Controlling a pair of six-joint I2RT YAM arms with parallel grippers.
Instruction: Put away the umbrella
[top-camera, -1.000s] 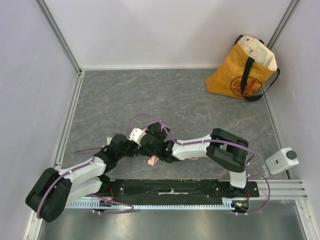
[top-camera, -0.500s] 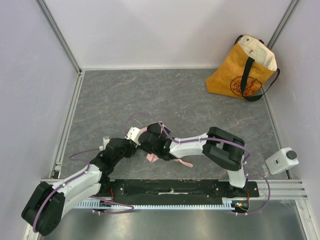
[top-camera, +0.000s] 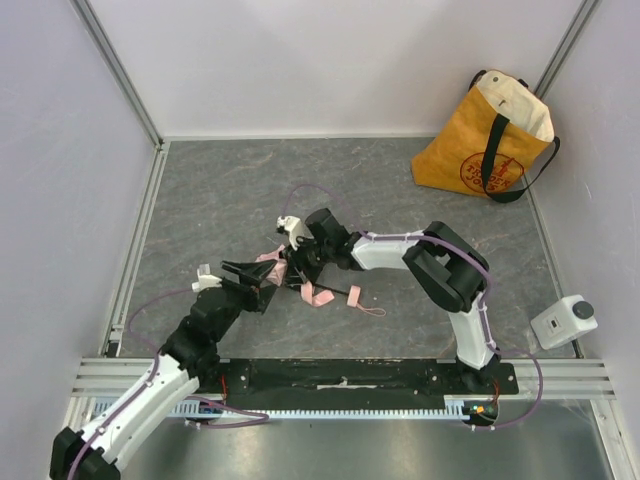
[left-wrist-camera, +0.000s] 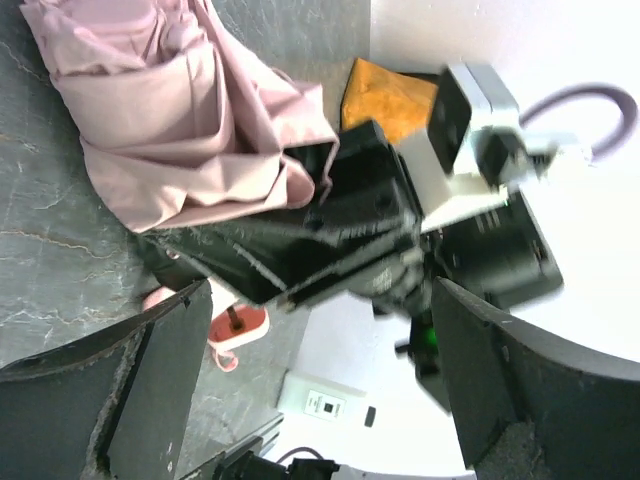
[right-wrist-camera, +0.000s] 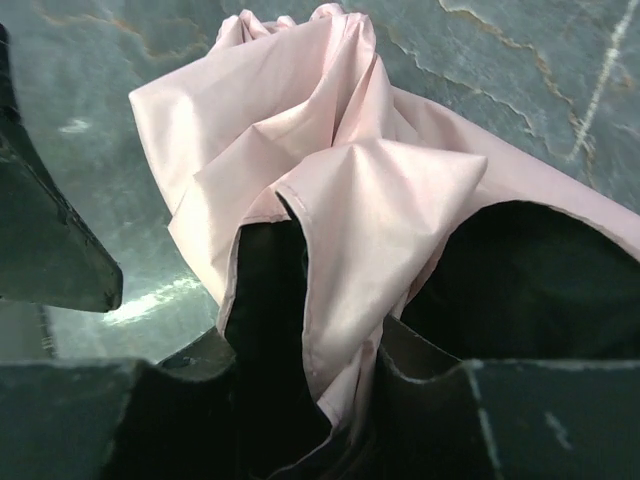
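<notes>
The umbrella (top-camera: 271, 257) lies folded on the grey floor, its pale pink fabric bunched up. Its small pink handle (top-camera: 320, 297) and wrist strap (top-camera: 366, 303) trail to the right on the black shaft. My right gripper (top-camera: 294, 262) is shut on a fold of the pink fabric (right-wrist-camera: 345, 200), which runs down between its fingers (right-wrist-camera: 350, 390). My left gripper (top-camera: 248, 273) stands wide open just left of the fabric, nothing between its fingers (left-wrist-camera: 320, 300). In the left wrist view the fabric (left-wrist-camera: 170, 130) hangs from the right gripper, with the handle (left-wrist-camera: 240, 325) below.
A yellow tote bag (top-camera: 485, 140) with black straps leans in the back right corner, mouth open; it also shows as an orange patch (left-wrist-camera: 390, 100). A small white box (top-camera: 563, 321) sits by the right wall. Pale walls enclose the floor; a metal rail (top-camera: 560, 375) runs along the near edge.
The left gripper has opened and risen. The right gripper has closed on the fabric; handle and strap now lie exposed.
</notes>
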